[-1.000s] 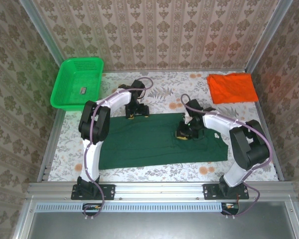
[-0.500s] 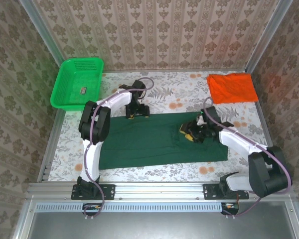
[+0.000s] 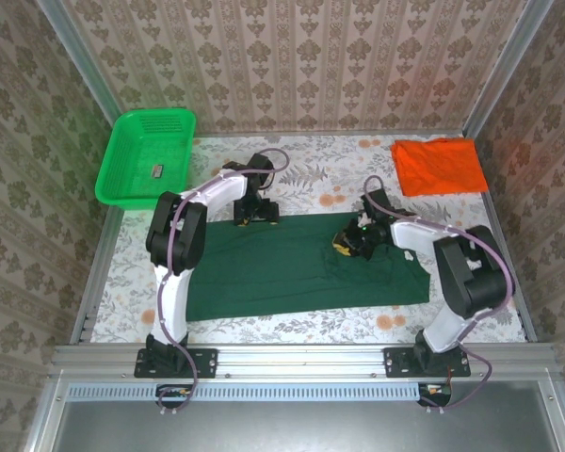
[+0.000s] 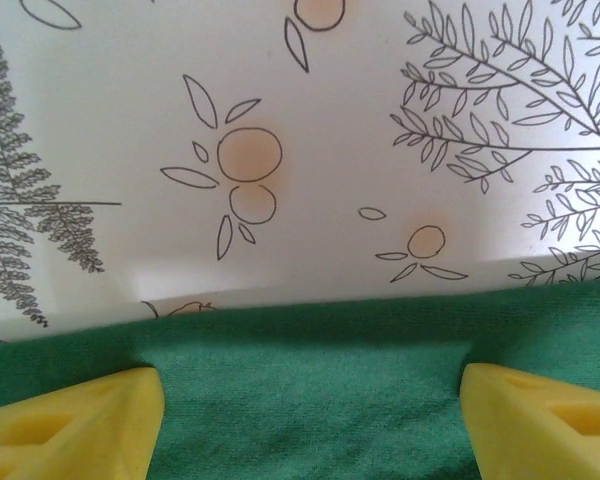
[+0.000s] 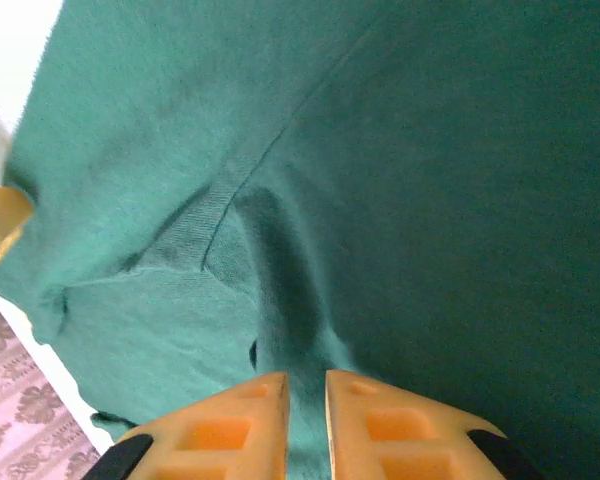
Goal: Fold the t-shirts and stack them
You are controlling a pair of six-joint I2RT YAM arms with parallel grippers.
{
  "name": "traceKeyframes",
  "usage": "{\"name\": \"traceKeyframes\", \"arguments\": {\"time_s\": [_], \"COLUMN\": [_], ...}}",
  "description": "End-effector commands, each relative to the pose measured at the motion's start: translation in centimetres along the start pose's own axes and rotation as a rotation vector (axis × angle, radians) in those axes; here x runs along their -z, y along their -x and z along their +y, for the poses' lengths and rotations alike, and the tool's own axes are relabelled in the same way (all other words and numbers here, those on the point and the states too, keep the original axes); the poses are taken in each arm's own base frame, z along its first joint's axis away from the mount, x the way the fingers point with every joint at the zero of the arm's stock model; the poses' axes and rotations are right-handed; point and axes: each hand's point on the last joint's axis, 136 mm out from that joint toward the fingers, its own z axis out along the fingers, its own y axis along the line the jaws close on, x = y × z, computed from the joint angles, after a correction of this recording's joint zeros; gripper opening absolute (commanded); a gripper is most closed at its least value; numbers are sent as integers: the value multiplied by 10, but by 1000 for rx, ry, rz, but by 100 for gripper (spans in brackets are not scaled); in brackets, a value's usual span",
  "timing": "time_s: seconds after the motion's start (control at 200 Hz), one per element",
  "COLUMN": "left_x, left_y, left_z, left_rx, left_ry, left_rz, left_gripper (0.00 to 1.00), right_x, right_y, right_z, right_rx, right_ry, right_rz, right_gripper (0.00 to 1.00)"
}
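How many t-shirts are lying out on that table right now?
2. A dark green t-shirt lies spread across the middle of the table; an orange t-shirt sits folded at the far right corner. None seems hidden in the green basket.

basket: small dark item too tiny for you to identify | left gripper: fingers cropped at the bottom edge | right gripper: fingers cropped too, with the green shirt below them

Right hand part open just over a fold, dark green t-shirt puckered under it
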Motion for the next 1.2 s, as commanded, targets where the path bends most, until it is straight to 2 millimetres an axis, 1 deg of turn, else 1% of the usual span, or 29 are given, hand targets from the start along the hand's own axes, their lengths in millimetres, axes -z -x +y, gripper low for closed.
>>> {"name": "traceKeyframes", "arguments": {"time_s": [0.0,0.06,0.09,0.145,0.175,0.24,0.29,0.345,0.365,0.395,0.46,0.5,0.53,0.54,0.55,0.585,0.605,0.63,0.635,0.695,0.74,0.75,0.76,0.885,0.915,0.96,0.99,1.095,1.195], "left_x": [13,13,13,12,12,14,16,22,23,26,34,41,47,48,50,54,56,56,57,55,52,51,50,36,33,30,28,26,24], "left_y": [-3,-3,-2,-2,-1,2,3,5,6,7,9,11,13,12,12,12,11,8,8,-3,-14,-14,-16,-49,-58,-69,-77,-101,-119], "left_z": [4,4,3,4,4,4,5,6,6,6,6,7,8,10,11,15,18,22,22,32,37,46,50,78,84,95,101,121,132], "left_rx": [-18,-19,-20,-23,-24,-34,-40,-46,-47,-51,-58,-59,-62,-61,-62,-61,-60,-56,-54,-46,-51,-33,-26,8,19,42,58,117,153], "left_ry": [12,13,12,14,16,22,30,31,30,30,29,28,29,34,36,44,48,51,50,58,65,70,74,102,111,123,129,132,131], "left_rz": [-12,-9,-12,-9,-11,-16,-20,-32,-36,-42,-57,-68,-79,-80,-84,-95,-98,-95,-94,-73,-58,-52,-49,15,31,50,62,94,128], "left_gripper": [80,80,80,80,80,80,81,82,83,83,84,84,85,85,85,85,85,85,85,84,83,83,83,81,81,81,81,81,81], "right_x": [-17,-21,-20,-14,-9,4,15,29,36,43,64,73,80,81,83,85,86,84,84,76,70,69,67,44,36,30,30,15,-5], "right_y": [-25,-42,-50,-61,-65,-66,-63,-53,-45,-36,-4,10,24,26,31,44,49,57,57,68,76,76,77,94,97,101,107,122,137], "right_z": [4,-1,-9,-21,-25,-24,-12,6,13,18,22,15,1,0,-7,-19,-24,-31,-37,-56,-66,-68,-71,-81,-80,-77,-74,-50,-25], "right_rx": [89,120,129,142,150,157,148,120,102,81,29,13,-6,-8,-16,-29,-32,-32,-42,-57,-64,-68,-74,-123,-126,-125,-115,-91,-67], "right_ry": [-43,-68,-98,-141,-149,-139,-79,12,50,78,119,89,21,14,-17,-69,-87,-117,-140,-235,-291,-298,-311,-361,-369,-389,-425,-429,-439], "right_rz": [104,162,190,223,230,227,223,197,172,144,40,-15,-71,-78,-96,-129,-139,-155,-146,-141,-138,-136,-135,-139,-131,-131,-149,-177,-190], "right_gripper": [18,18,18,19,21,26,29,31,32,33,36,36,35,35,34,31,30,29,29,28,27,27,27,27,27,27,28,29,31]}}
